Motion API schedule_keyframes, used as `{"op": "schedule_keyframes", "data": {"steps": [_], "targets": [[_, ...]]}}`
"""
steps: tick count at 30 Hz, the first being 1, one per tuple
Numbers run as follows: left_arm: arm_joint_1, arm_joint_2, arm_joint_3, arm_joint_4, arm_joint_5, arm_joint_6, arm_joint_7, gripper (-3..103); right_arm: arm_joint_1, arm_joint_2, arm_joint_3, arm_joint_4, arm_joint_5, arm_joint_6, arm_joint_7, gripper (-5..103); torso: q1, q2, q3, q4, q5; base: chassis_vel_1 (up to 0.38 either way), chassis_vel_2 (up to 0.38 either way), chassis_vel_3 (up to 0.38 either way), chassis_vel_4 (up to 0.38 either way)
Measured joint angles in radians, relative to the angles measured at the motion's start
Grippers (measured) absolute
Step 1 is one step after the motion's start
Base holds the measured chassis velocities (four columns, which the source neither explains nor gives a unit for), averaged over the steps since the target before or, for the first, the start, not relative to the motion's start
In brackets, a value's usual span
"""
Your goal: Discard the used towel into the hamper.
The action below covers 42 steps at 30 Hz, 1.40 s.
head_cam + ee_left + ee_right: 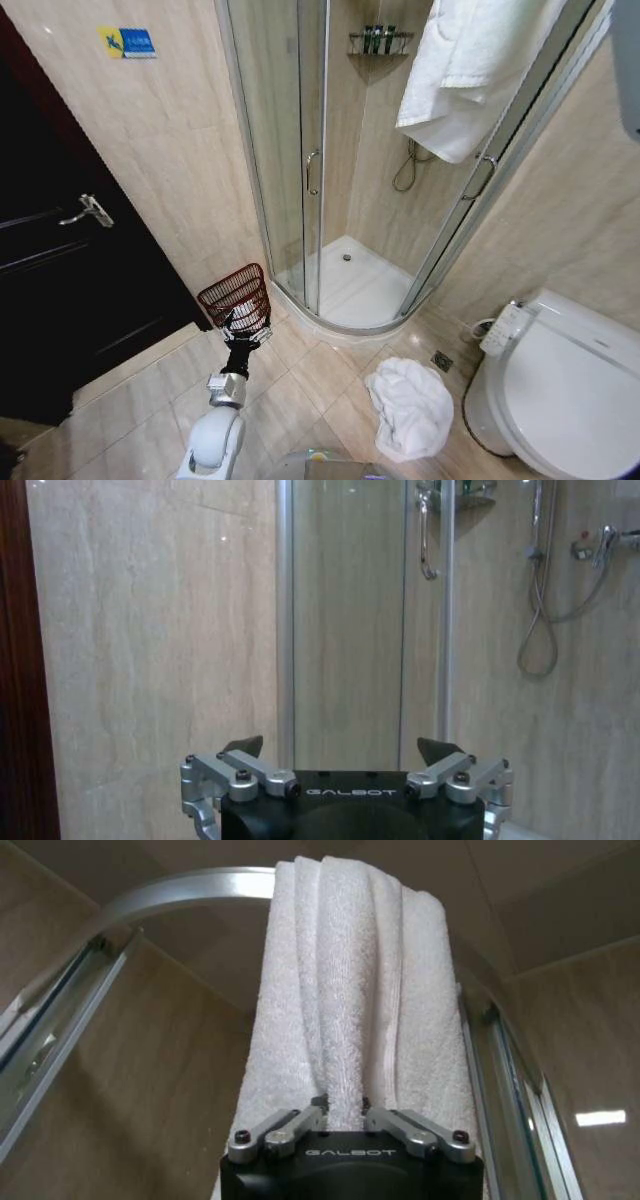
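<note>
Right gripper (343, 1104) is up high at the shower rail (180, 886), fingers pinched on a fold of the white hanging towel (345, 982), which drapes over the rail and falls straight down, so its long axis is vertical. In the head view that towel (470, 70) hangs at the top of the shower enclosure (345, 290), above the open door gap.

Hamper (236, 293) sits on the floor against the tiled wall, just left of the shower base, well below and to the left of the hanging towel. So the drop point lies down and across from the right gripper, on the other arm's side.

Left gripper (340, 748) is low, right at the hamper rim in the head view (244, 318), fingers spread apart and holding nothing; it is the nearer arm to the hamper, judging from these views.

A 2nd towel (412, 405) lies crumpled on the floor tiles between the shower base and the toilet (570, 385), well apart from the hamper.

Open room: bare floor in front of the hamper; the glass door edge and curved shower step crowd the straight path down. Dark door (60, 270) on the far left.
</note>
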Motion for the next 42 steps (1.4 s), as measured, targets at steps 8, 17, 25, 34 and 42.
{"op": "schedule_keyframes", "data": {"steps": [8,17,25,34,42], "targets": [[0.002,-0.013,0.005,-0.004,0.016,0.000,0.001,100,-0.029,-0.045,-0.002,0.057,0.022,0.001,0.000,4,0.000,0.000,0.000,0.0001,-0.0001,0.000,0.000,0.000,0.000],[0.001,-0.024,0.014,0.002,0.029,-0.001,0.001,100,-0.173,-0.161,0.046,0.227,0.072,-0.009,0.030,4,0.000,0.000,0.000,0.0002,-0.0003,0.000,0.000,0.000,0.000],[-0.001,-0.035,0.021,0.012,0.047,-0.005,0.002,100,-0.421,-0.277,0.164,0.396,0.106,-0.016,0.034,4,0.000,0.000,0.000,0.0001,0.0005,0.000,0.000,0.000,0.000],[-0.020,-0.042,0.041,0.023,0.067,-0.007,0.002,100,-0.904,-0.417,0.449,0.614,0.122,0.022,0.022,4,0.000,0.000,0.000,-0.0003,0.0009,0.000,0.000,0.000,0.000],[-0.012,-0.061,0.042,0.017,0.090,-0.012,0.003,100,-1.189,-0.423,0.651,0.687,0.102,0.045,0.007,4,0.000,0.000,0.000,0.0001,-0.0005,0.000,0.000,0.000,0.000]]}}
